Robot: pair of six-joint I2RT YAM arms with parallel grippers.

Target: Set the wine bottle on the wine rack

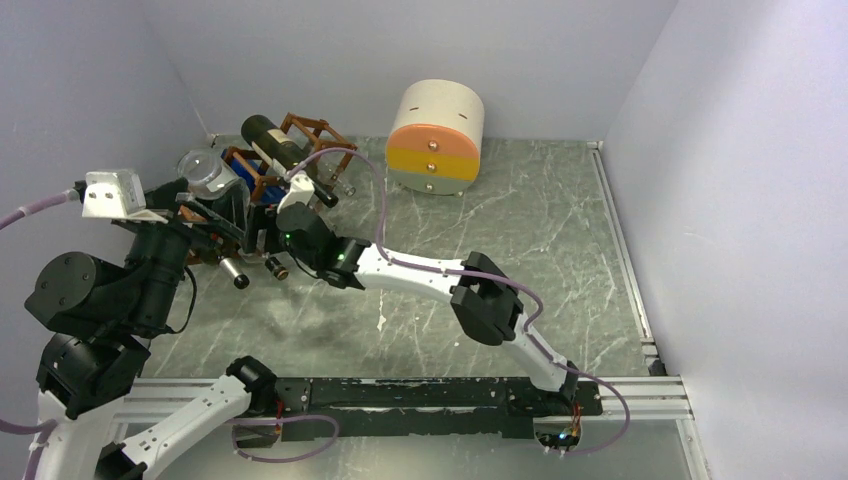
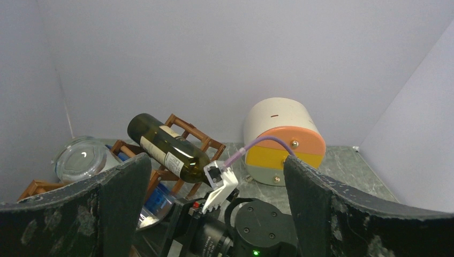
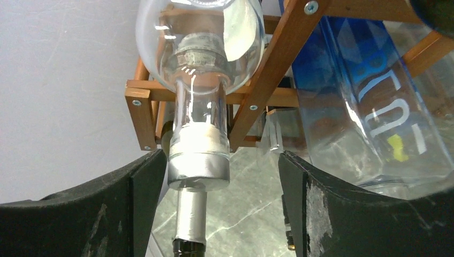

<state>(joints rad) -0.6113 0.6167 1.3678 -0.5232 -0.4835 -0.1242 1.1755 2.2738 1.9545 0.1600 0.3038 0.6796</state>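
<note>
The reddish-brown wine rack (image 1: 315,130) (image 2: 206,143) (image 3: 267,69) stands at the back left. A dark green wine bottle (image 1: 268,138) (image 2: 166,147) with a white label lies tilted on top of it. A clear wine bottle (image 3: 201,43) rests in a rack cell, neck toward my right gripper (image 3: 219,158) (image 1: 268,212). That gripper is open, and the silver-capped neck (image 3: 198,163) sits between its fingers, nearer the left one, with a gap on both sides. My left gripper (image 2: 217,214) (image 1: 215,215) is wide open and holds nothing, just left of the right wrist.
A blue glass bottle (image 3: 369,107) (image 2: 158,198) lies in the rack beside the clear one. A second foil-wrapped neck (image 3: 190,225) shows below the silver cap. A round cream-and-orange drawer cabinet (image 1: 435,140) (image 2: 284,144) stands at the back. Walls close the left, back and right sides.
</note>
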